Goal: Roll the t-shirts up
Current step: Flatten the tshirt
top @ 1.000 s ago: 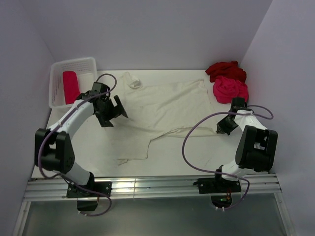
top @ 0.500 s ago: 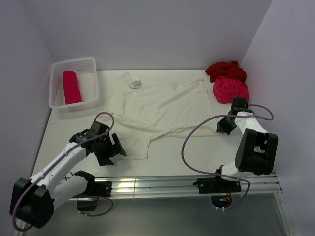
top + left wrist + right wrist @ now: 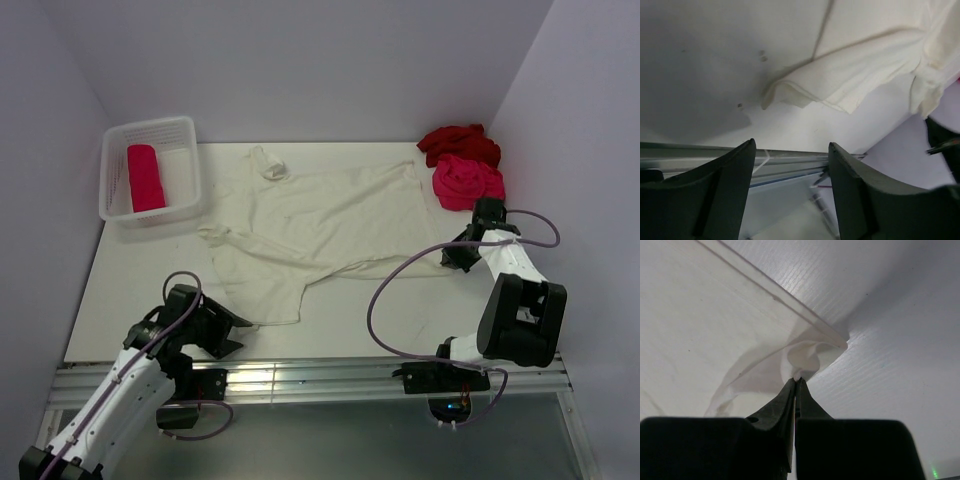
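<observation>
The cream-white t-shirt (image 3: 320,220) lies spread, with creases, across the middle of the table. My right gripper (image 3: 452,256) is shut on the shirt's right corner, and the right wrist view shows the cloth (image 3: 807,356) bunched at the closed tips (image 3: 797,380). My left gripper (image 3: 228,330) is open and empty near the front edge, just left of the shirt's lower left corner (image 3: 840,80). Its fingers (image 3: 730,190) stand apart over the table, short of the rail. A dark red shirt (image 3: 458,143) and a pink-red shirt (image 3: 466,182) lie heaped at the back right. A rolled pink-red shirt (image 3: 145,178) lies in the basket.
The white slatted basket (image 3: 150,128) stands at the back left corner. Purple walls close in the back and both sides. A metal rail (image 3: 320,378) runs along the near edge under both arm bases. The right arm's purple cable (image 3: 385,290) loops over the table's front right.
My left arm has swung from the shirt's left edge near the basket back to the front edge. The right gripper has hardly moved, still gripping the corner.
</observation>
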Action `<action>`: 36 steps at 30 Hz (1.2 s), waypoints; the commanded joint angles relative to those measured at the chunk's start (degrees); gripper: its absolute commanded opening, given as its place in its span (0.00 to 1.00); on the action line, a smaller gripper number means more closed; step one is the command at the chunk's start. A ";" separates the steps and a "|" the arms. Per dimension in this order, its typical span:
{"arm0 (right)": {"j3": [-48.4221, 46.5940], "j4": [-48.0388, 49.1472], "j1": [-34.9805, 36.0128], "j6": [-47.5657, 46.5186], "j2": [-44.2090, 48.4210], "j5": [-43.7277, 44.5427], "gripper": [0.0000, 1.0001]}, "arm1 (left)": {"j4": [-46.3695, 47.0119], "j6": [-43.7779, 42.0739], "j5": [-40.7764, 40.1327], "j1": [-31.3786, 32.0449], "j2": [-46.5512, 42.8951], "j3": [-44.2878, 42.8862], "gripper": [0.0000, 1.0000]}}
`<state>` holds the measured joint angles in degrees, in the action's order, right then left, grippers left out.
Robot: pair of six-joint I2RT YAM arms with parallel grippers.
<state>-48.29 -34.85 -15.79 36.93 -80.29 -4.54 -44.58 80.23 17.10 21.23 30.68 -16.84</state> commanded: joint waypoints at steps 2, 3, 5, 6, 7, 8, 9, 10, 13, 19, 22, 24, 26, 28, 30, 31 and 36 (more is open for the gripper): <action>-0.93 -1.45 -0.20 -0.10 2.51 0.67 0.00 | -4.54 15.47 0.22 -0.93 -6.76 3.39 0.60; -0.93 -1.53 -0.20 0.07 2.94 0.58 0.00 | -6.03 17.23 -0.75 -0.93 -9.03 3.22 0.59; -1.01 -1.45 -0.29 0.25 3.38 0.23 0.00 | -10.50 21.89 -4.26 -0.93 -11.15 2.69 0.59; -1.01 -1.45 -0.21 0.60 3.74 0.14 0.00 | -11.84 23.21 -5.66 -0.93 -12.90 1.82 0.59; -0.93 -1.45 -0.29 0.69 3.83 0.14 0.00 | -12.81 25.22 -7.94 -0.93 -13.71 1.55 0.60; -0.93 -1.45 -0.29 0.78 4.00 -0.03 0.00 | -14.12 25.76 -9.18 -0.93 -14.15 1.20 0.61; -1.01 -1.62 -0.21 0.86 4.00 -0.03 0.00 | -13.87 26.64 -9.80 -1.02 -14.15 1.11 0.62; -1.01 -1.45 -0.29 0.95 4.00 -0.30 0.00 | -14.04 27.43 -10.24 -0.93 -13.63 1.02 0.62; -1.19 -1.62 -0.21 1.04 4.09 -0.39 0.00 | -13.52 30.85 -10.94 -1.19 -10.12 0.58 0.61; -2.59 -2.50 -0.20 0.87 4.35 -0.74 0.00 | -11.32 34.39 -12.36 -1.28 -2.47 -0.21 0.49; -3.56 -3.12 -0.29 0.87 4.44 -1.09 0.00 | -9.49 34.82 -12.27 -1.19 0.17 -0.04 0.47; -3.91 -3.55 -0.29 0.87 4.53 -1.35 0.00 | -6.85 35.52 -11.14 -1.19 0.70 1.36 0.44; -4.18 -3.56 -0.29 0.87 4.70 -1.44 0.00 | -3.60 36.14 -10.34 -1.19 1.14 2.68 0.41; -4.44 -3.64 -0.29 0.87 4.62 -1.62 0.00 | -1.57 35.62 -10.16 -1.19 1.75 2.78 0.41; -4.44 -3.73 -0.29 0.95 4.53 -1.97 0.00 | -0.95 34.22 -10.86 -1.19 3.86 1.90 0.41; -4.27 -3.65 -0.21 0.95 4.62 -2.06 0.00 | -0.95 33.86 -10.95 -1.19 5.00 1.38 0.41; -4.18 -3.29 -0.29 1.22 4.62 -2.85 0.00 | 2.02 30.88 -10.25 -1.19 14.49 -1.61 0.41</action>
<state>-50.52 -37.91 -15.79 37.82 -77.69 -6.74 -45.74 110.63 7.09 20.32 41.52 -16.47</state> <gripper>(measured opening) 0.010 0.416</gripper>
